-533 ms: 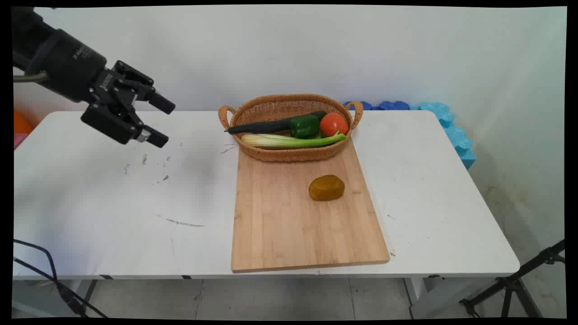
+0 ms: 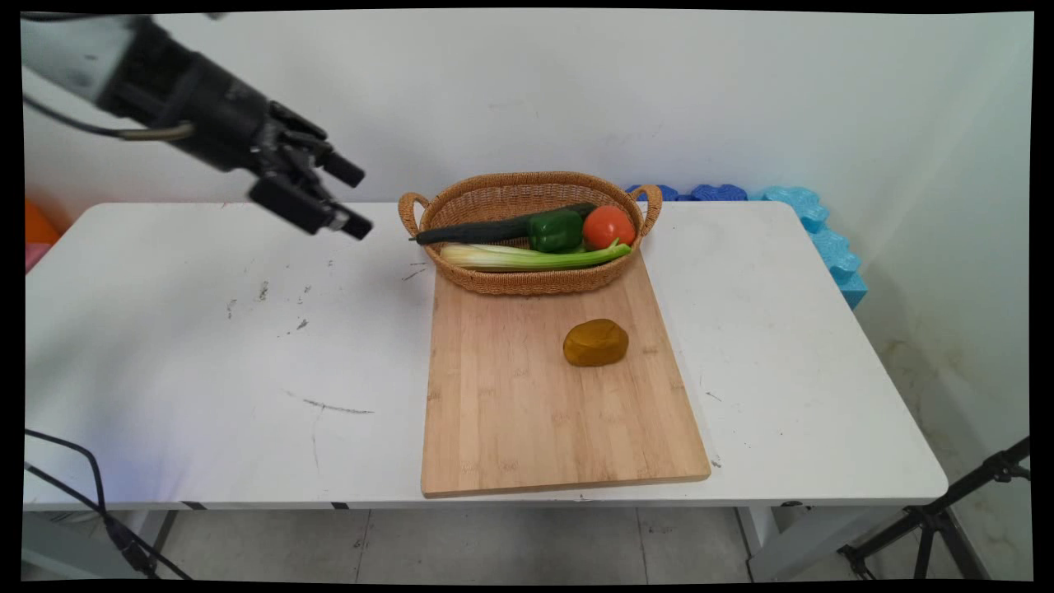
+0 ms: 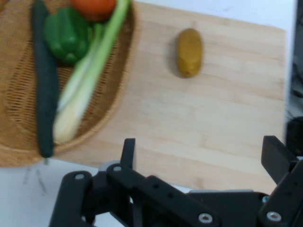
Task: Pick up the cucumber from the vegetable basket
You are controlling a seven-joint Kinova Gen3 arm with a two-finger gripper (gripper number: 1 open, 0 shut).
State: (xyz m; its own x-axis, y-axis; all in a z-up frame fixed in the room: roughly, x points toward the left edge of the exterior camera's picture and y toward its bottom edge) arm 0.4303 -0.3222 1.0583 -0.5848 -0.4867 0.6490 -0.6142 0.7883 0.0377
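Basket [image 2: 527, 284] is the nearest thing to my gripper [image 2: 356, 202], which hangs left of it above the table [image 2: 206, 371], jaws spread and empty. In it I see cucumber [image 2: 486, 231], pepper [image 2: 556, 230], tomato [image 2: 609, 226] and celery [image 2: 535, 258]. It sits on the cutting board [image 2: 527, 412], a potato [image 2: 595, 343] in front of it.

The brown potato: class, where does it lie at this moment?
In the main view the potato lies alone on the wooden cutting board, right of centre, just in front of the wicker basket of vegetables.

a lab: bare white table [image 2: 165, 371], tripod [image 2: 947, 515], foam blocks [image 2: 811, 222].
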